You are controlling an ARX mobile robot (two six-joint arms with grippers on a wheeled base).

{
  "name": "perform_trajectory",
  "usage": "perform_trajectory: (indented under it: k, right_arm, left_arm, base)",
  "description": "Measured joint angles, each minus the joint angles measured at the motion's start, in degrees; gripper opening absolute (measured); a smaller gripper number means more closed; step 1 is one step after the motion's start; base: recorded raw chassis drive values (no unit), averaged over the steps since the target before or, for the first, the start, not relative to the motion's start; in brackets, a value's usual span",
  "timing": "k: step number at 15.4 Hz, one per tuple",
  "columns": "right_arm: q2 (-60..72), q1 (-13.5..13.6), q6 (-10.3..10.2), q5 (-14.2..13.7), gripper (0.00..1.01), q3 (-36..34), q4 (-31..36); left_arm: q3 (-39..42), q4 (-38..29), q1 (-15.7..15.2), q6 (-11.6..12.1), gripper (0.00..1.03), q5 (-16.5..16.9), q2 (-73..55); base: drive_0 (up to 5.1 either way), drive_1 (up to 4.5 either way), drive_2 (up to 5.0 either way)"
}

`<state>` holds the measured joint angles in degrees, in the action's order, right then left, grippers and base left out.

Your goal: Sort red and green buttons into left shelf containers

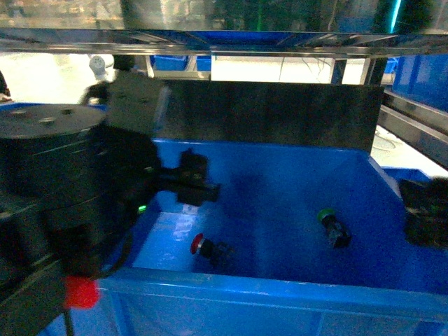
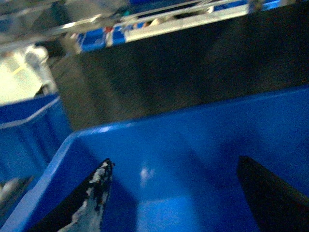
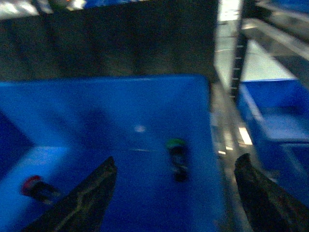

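Both grippers are hanging open over the blue bin point(image 1: 280, 290); the left gripper point(image 2: 176, 193) is well above the red button point(image 1: 201, 245), lower left; next calls for withdrawing.

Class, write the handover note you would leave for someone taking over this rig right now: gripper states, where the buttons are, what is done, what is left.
Left gripper: open, empty, hovering inside the big blue bin at its left side.
Right gripper: open, empty, over the same bin's right part.
Red button: lying on its side on the bin floor, front left.
Green button: lying on the bin floor, right of centre, apart from the red one.
Done: neither button is picked up.
Left: grasp each button and sort it. Other blue bins show at the right edge, but which are the targets cannot be told.
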<state>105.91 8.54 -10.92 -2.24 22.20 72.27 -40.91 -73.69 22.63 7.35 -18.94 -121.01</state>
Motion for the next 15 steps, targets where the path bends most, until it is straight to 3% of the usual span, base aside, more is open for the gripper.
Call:
perform_trajectory:
  k: [1, 2, 4, 6, 8, 9, 11, 15]
  right_arm:
    - [-2.7, -1.1, 4.5, -4.1, 0.63, -3.9, 0.7]
    - [-6.1, -2.1, 6.8, -4.4, 0.54, -5.9, 1.0]
    - [-14.4, -2.6, 9.5, -3.1, 0.28, -10.0, 1.7]
    - [-20.8, -3.8, 10.2, -2.3, 0.04, -14.1, 1.3]
    - [-26.6, -4.9, 10.6, -2.0, 0.02, -16.0, -0.1]
    - [-29.6, -6.5, 10.6, 0.9, 0.02, -17.0, -2.0]
    - [-35.0, -8.7, 10.6, 2.0, 0.02, -18.8, -6.4]
    - [-54.8, -8.5, 10.6, 2.2, 0.02, -20.0, -23.8]
  left_arm:
    - [5.7, 0.1, -2.6, -3.2, 0.64, -0.2, 3.8]
    - [9.7, 0.1, -4.8, -4.6, 0.55, 0.2, 7.0]
    - [18.7, 0.0, -7.7, -6.3, 0.30, 3.8, 15.8]
    - [24.9, 0.0, -10.1, -6.9, 0.06, 6.4, 22.4]
    - [28.7, 0.0, -12.1, -7.2, 0.02, 8.2, 28.2]
    - [30.3, 0.0, -12.9, -7.2, 0.02, 9.0, 31.1]
    - [33.4, 0.0, -14.7, -7.2, 0.02, 10.5, 37.2]
    - [38.1, 9.5, -17.5, -7.2, 0.02, 13.4, 52.1]
  base:
    - [0.0, 0.00, 0.0]
    - [0.0, 0.00, 0.0]
    - [0.0, 0.00, 0.0]
    - [0.0, 0.00, 0.0]
    - [0.0, 0.00, 0.0]
    - [0.0, 0.00, 0.0]
    - [0.0, 0.00, 0.0]
    - [0.0, 0.00, 0.0]
